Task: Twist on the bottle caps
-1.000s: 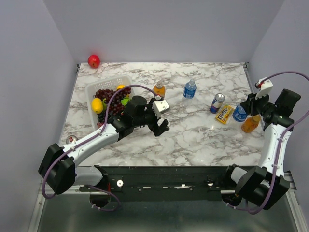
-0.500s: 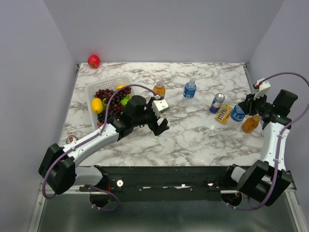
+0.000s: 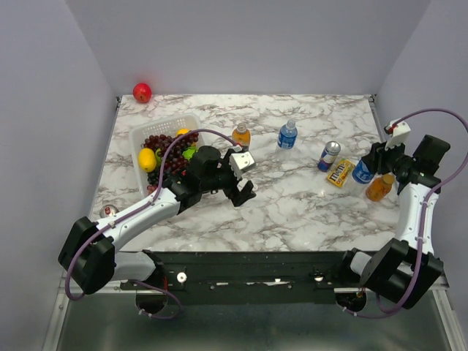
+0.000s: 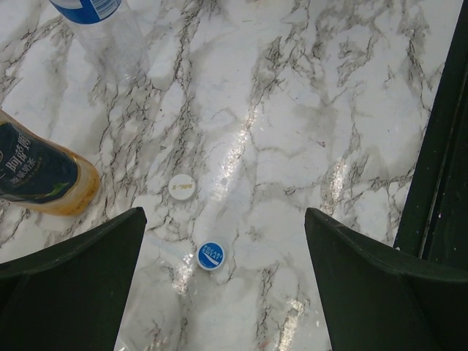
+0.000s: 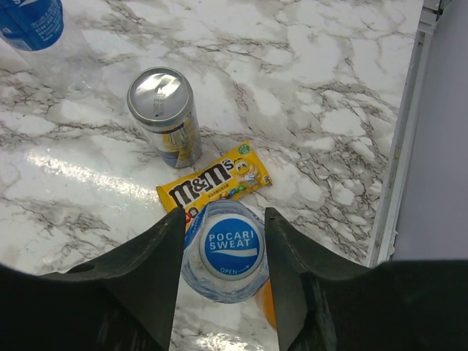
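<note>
The left gripper (image 3: pixel 244 193) hangs well to the left of the drink can (image 3: pixel 330 155), its jaws spread wide and holding nothing. Two loose caps lie on the marble straight below the opening. The blue cap (image 4: pixel 210 255) sits close to the midline between the fingers. The white cap (image 4: pixel 182 187) is just beyond it, a little toward the orange bottle (image 4: pixel 40 175) with the dark label. Both caps lie flat with their printed tops up, so each cap's axis points up at the wrist. Being round, they ask for no particular wrist angle. The likely pick is a straight descent followed by a pinch. The blue cap needs almost no sideways correction. The left arm is by far the nearer arm to these caps.

On the can's right, just past the sweets packet (image 5: pixel 216 183), the right gripper (image 5: pixel 225 219) straddles the capped bottle (image 5: pixel 230 245). Its fingers are opening on either side of the blue Pocari Sweat cap. It appears to be gripping neither that bottle nor the cap. A clear bottle (image 3: pixel 287 134) with a blue label stands behind and to the left of the can. Whether it has a cap cannot be made out.
</note>
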Motion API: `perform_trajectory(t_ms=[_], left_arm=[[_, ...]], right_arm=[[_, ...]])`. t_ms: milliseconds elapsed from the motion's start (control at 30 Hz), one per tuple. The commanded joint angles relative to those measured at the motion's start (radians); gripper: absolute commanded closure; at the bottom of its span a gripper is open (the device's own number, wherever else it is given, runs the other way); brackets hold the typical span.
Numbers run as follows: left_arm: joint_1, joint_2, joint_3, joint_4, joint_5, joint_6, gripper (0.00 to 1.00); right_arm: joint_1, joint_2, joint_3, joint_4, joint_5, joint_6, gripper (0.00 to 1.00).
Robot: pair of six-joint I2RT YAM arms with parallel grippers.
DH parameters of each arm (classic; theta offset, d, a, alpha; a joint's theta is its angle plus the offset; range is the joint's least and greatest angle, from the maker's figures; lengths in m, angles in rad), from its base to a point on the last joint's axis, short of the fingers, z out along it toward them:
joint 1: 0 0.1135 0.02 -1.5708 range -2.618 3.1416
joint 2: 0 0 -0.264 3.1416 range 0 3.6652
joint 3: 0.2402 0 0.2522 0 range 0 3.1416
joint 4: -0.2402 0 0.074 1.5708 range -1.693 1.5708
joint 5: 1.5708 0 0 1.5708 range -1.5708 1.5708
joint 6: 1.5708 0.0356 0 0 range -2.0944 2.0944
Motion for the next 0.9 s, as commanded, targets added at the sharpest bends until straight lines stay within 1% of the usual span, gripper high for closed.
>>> perform_trajectory(t_ms=[0, 233, 333, 367, 433, 467, 533, 567, 600, 633, 667, 700, 733, 767, 800, 833, 867], left_arm=[[0.006, -0.013, -0.001, 0.025, 0.034, -0.01, 0.01], [0.008, -0.011, -0.001, 0.025, 0.037, -0.008, 0.01], [0.008, -0.011, 0.002, 0.025, 0.039, -0.006, 0.01], [0.008, -0.011, 0.004, 0.025, 0.039, -0.006, 0.01], [0.009, -0.016, 0.007, 0.02, 0.034, 0.003, 0.01], [0.011, -0.019, 0.008, 0.014, 0.03, 0.009, 0.01], [0.014, -0.028, 0.011, -0.001, 0.02, 0.02, 0.01], [0.017, -0.031, 0.013, -0.006, 0.017, 0.026, 0.01], [0.02, -0.034, 0.02, -0.021, 0.017, 0.03, 0.01], [0.025, -0.042, 0.025, -0.029, 0.02, 0.032, 0.01], [0.031, -0.046, 0.034, -0.04, 0.027, 0.038, 0.01], [0.045, -0.049, 0.057, -0.073, 0.04, 0.046, 0.01], [0.049, -0.054, 0.075, -0.096, 0.049, 0.056, 0.01], [0.057, -0.056, 0.095, -0.128, 0.054, 0.096, 0.01], [0.066, -0.057, 0.146, -0.205, 0.06, 0.119, 0.01], [0.072, -0.059, 0.17, -0.24, 0.06, 0.141, 0.01], [0.08, -0.059, 0.194, -0.274, 0.062, 0.164, 0.01]], right_arm=[[-0.008, 0.017, 0.021, 0.023, 0.034, 0.012, 0.44], [-0.009, 0.022, 0.025, 0.029, 0.042, 0.02, 0.39], [-0.009, -0.003, 0.039, 0.029, 0.017, 0.021, 0.29], [-0.009, -0.012, 0.062, 0.031, -0.012, 0.032, 0.25], [-0.008, -0.036, 0.103, 0.025, -0.038, 0.07, 0.22], [-0.008, -0.042, 0.154, 0.022, -0.069, 0.113, 0.2], [0.008, -0.058, 0.197, 0.034, -0.11, 0.162, 0.19], [0.027, -0.059, 0.214, 0.049, -0.119, 0.216, 0.16], [0.053, -0.059, 0.24, 0.068, -0.119, 0.225, 0.16], [0.134, -0.049, 0.254, 0.066, -0.116, 0.222, 0.16], [0.182, -0.038, 0.263, 0.065, -0.107, 0.201, 0.16], [0.228, -0.027, 0.272, 0.063, -0.11, 0.186, 0.16], [0.32, -0.012, 0.271, 0.066, -0.109, 0.167, 0.16], [0.365, 0.023, 0.268, 0.077, -0.098, 0.138, 0.16], [0.402, 0.049, 0.266, 0.106, -0.093, 0.132, 0.16], [0.458, 0.074, 0.269, 0.127, -0.092, 0.13, 0.16], [0.48, 0.129, 0.274, 0.152, -0.084, 0.139, 0.16]])
